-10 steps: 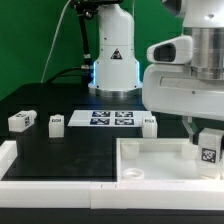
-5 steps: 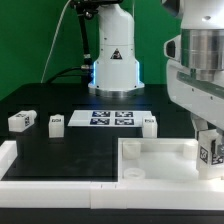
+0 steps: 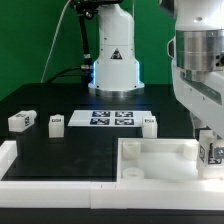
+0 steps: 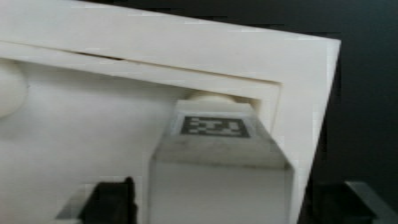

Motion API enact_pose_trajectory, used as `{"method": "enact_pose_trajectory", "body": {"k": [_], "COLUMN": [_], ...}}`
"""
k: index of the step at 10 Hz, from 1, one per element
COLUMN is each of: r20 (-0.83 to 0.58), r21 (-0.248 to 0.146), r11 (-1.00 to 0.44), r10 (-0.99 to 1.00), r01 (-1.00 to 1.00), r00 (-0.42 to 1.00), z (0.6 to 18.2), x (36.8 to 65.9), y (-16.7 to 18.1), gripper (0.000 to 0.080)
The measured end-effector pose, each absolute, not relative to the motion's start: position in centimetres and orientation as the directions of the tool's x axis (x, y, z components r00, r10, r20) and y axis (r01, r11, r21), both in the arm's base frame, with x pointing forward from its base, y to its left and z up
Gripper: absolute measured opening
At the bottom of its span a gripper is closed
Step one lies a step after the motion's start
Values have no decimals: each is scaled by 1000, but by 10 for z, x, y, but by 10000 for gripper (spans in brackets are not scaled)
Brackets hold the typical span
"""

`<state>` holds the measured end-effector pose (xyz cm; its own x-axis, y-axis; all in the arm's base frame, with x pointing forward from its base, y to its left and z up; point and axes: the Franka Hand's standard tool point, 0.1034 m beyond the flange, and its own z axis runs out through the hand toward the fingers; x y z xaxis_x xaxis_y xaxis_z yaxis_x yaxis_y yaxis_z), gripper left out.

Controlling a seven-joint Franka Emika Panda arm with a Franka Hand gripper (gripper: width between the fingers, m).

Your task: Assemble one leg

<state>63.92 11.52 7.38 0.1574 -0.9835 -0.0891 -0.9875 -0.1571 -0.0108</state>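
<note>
— Where is the leg [image 3: 209,152]?
— At the big white tray's [image 3: 150,160] corner, on the exterior view's right, half cut off.
— And the jaws?
— The gripper [image 4: 217,150] pinches it; its tips show on either side.

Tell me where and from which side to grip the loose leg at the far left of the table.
Grip the far-left leg across its two long side faces, coming straight down from above. It lies low and blocky on the black table, apart from its neighbours, so the top is open; probably one finger goes on the tagged face.
</note>
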Motion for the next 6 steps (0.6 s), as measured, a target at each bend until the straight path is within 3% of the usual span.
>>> {"method": "enact_pose_trajectory", "body": {"k": [1, 2, 3, 6], "r20": [-87, -83, -77, -48], "r21": [-17, -32, -44, -75], "r11": [-239, -398, -503, -778], "r10": [-967, -913, -860, -622], "r01": [-971, -917, -863, -624], "r00": [240, 400, 504, 782], "z": [74, 74, 74, 73], "x": [639, 639, 639, 640], "y": [117, 117, 117, 120], "gripper": [572, 572, 636, 645]}}
